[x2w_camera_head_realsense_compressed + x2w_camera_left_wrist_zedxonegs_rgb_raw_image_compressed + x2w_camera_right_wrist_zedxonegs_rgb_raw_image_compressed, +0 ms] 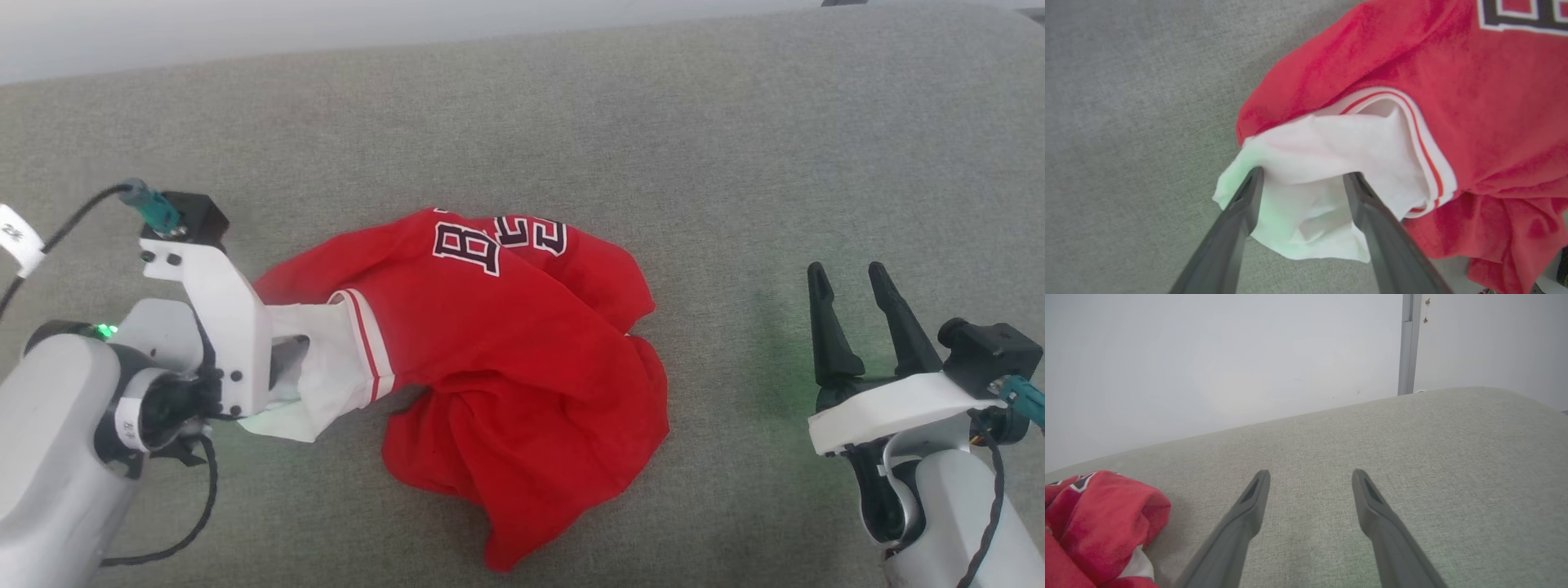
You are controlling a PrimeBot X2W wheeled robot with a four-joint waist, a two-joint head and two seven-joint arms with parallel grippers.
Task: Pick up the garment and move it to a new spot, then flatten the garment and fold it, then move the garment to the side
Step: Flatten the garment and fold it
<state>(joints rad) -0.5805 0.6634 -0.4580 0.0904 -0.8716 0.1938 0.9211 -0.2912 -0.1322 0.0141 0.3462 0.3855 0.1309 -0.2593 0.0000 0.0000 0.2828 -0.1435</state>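
This is a plain indoor room, closer to a test space or lab than a lived-in home. A broad padded surface (522,122) in grey-green woven fabric spreads across the foreground, its far edge rounded. Behind it stands a white wall (1208,355) with 1 grey vertical strip (1408,347). Whether the surface is a sofa, bed or bench cannot be told.
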